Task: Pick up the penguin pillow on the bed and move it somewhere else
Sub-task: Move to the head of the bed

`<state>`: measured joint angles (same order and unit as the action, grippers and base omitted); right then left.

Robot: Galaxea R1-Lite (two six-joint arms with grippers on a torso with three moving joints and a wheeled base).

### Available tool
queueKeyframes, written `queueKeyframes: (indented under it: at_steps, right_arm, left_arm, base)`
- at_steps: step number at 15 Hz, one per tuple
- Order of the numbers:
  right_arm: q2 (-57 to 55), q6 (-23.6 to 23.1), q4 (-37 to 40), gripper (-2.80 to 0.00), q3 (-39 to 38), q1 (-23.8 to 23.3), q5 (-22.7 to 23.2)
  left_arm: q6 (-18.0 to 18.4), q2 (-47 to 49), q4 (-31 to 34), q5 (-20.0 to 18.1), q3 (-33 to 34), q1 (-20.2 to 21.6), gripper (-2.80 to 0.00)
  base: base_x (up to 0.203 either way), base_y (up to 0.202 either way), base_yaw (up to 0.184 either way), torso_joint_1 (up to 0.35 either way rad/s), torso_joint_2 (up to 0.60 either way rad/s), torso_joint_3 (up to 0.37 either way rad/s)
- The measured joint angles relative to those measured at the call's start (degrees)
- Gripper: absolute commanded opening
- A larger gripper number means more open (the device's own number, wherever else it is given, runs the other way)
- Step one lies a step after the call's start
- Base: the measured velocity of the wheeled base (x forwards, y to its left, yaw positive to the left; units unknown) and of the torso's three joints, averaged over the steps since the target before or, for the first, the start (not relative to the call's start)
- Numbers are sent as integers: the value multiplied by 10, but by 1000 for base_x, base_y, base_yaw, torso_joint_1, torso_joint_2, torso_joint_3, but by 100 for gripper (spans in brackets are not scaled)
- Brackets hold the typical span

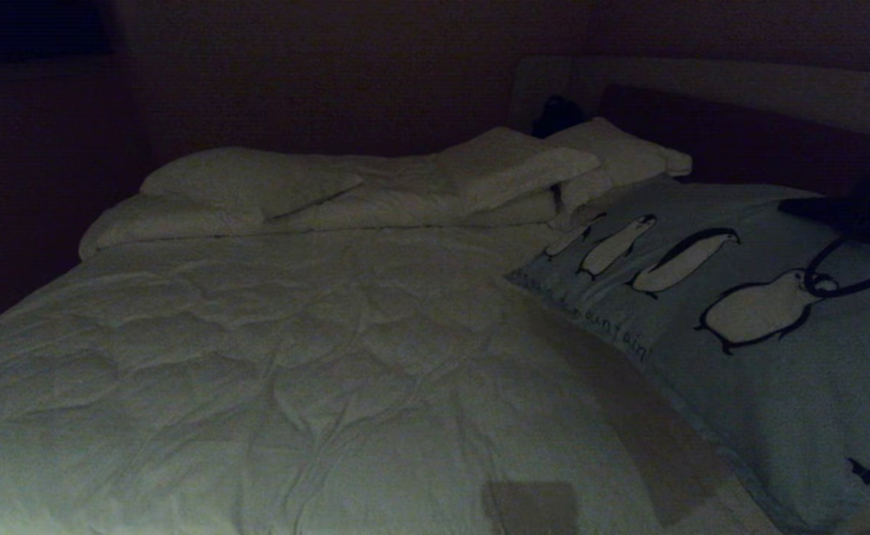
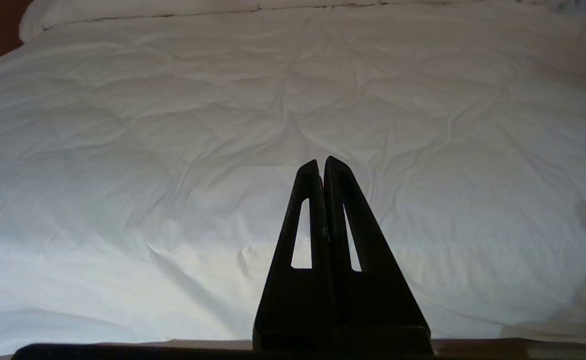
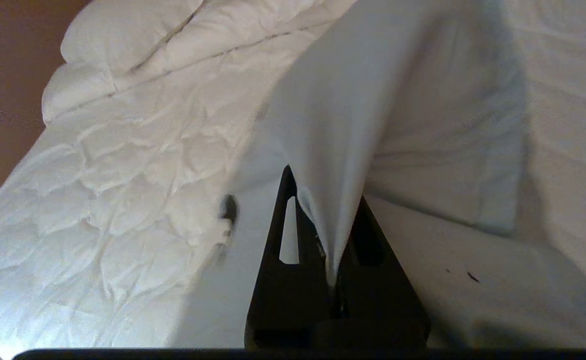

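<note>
Right tool (image 3: 323,200) clamping penguin pillow (image 1: 739,312), bed (image 1: 293,357)

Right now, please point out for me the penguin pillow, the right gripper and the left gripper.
penguin pillow (image 1: 761,312): head view, on a printed penguin's white belly.
right gripper (image 3: 329,220): right wrist view, between the fingertips, shut on the pillow's fabric.
left gripper (image 2: 322,167): left wrist view, between the shut fingertips.

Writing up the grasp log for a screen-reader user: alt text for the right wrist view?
The right gripper is shut on a pinched fold of the penguin pillow, whose pale fabric rises away from the fingers in a taut peak. Beyond it the bed shows its wrinkled white quilted duvet, with a dark wall past the bed's far edge.
</note>
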<state>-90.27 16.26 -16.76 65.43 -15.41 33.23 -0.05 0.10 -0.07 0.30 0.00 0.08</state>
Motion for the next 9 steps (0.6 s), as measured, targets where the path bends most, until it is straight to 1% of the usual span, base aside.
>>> queueKeyframes:
  at_steps: [2, 5, 7, 9]
  right_arm:
    - [-5, -1, -1, -280, 4, 0, 0]
    - [-29, -3, -8, -280, 26, -16, 0]
    - [-56, -9, -20, -280, 58, -26, -2]
    - [-87, -21, -26, -280, 103, -52, -5]
  left_arm:
    - [0, 0, 0, 0, 0, -1, -280]
    - [0, 0, 0, 0, 0, 0, -280]
    - [0, 0, 0, 0, 0, 0, -280]
    - [0, 0, 0, 0, 0, 0, -280]
  base:
    - [0, 0, 0, 0, 0, 0]
    - [0, 0, 0, 0, 0, 0]
    - [0, 0, 0, 0, 0, 0]
    - [0, 0, 0, 0, 0, 0]
